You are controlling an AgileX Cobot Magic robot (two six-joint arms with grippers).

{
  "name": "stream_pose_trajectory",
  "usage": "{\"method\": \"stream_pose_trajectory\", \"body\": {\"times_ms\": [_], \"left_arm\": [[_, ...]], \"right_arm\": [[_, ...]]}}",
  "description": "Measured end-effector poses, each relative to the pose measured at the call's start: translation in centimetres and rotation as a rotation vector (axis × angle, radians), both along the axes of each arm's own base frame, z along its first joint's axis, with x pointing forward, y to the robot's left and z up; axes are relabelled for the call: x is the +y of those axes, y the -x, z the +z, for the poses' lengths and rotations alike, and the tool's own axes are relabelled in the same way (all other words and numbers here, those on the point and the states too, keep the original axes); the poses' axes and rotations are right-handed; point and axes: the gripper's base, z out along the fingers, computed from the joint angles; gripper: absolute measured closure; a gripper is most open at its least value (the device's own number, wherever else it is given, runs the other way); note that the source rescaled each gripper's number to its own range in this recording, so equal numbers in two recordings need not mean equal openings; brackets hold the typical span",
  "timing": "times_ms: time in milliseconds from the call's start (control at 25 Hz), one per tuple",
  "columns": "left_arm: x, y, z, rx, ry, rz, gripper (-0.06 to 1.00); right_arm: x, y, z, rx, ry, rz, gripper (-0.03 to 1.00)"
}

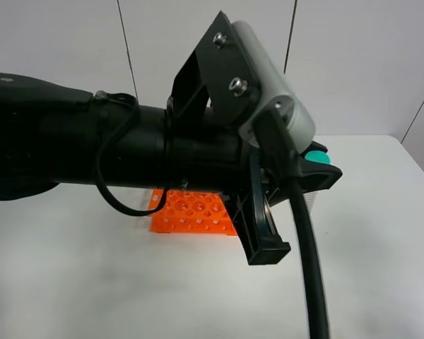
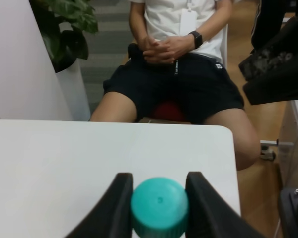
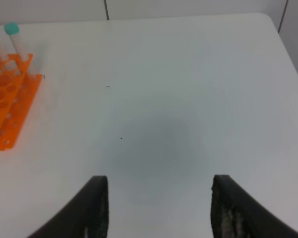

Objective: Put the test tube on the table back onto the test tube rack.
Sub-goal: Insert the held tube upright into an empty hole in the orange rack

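Rack (image 3: 7, 106): 2 capped tubes (image 3: 15, 42) in edge holes; I see them in R wrist only.
L jaws: gripping test tube (image 2: 159, 206) by cap.
R jaws: apart, empty, high over table, away from rack.

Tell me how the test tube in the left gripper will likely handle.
Likely stiff and light: the test tube looks like thin clear plastic. The left gripper holds its round teal cap, so it may swivel. Laid flat, it would probably roll.

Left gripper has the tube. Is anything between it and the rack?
Nothing visible. The test tube is clamped in the left gripper, right of the test tube rack in the high view. The left arm hides part of the rack, so check there.
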Motion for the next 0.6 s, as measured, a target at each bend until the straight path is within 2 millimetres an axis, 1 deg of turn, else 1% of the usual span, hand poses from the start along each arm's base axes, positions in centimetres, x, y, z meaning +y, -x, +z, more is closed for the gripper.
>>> {"method": "stream_pose_trajectory", "body": {"times_ms": [240, 440, 600], "left_arm": [[-0.2, -0.1, 0.6, -0.011, -0.063, 0.039, 0.94], [0.2, -1.0, 0.5, 0.007, -0.109, 0.152, 0.94], [0.6, -1.7, 0.5, 0.036, -0.101, 0.248, 0.94]], "right_arm": [[0.0, 0.0, 0.0, 0.000, 0.000, 0.000, 0.38], [0.0, 0.0, 0.0, 0.000, 0.000, 0.000, 0.38], [0.0, 0.0, 0.0, 0.000, 0.000, 0.000, 0.38]]}}
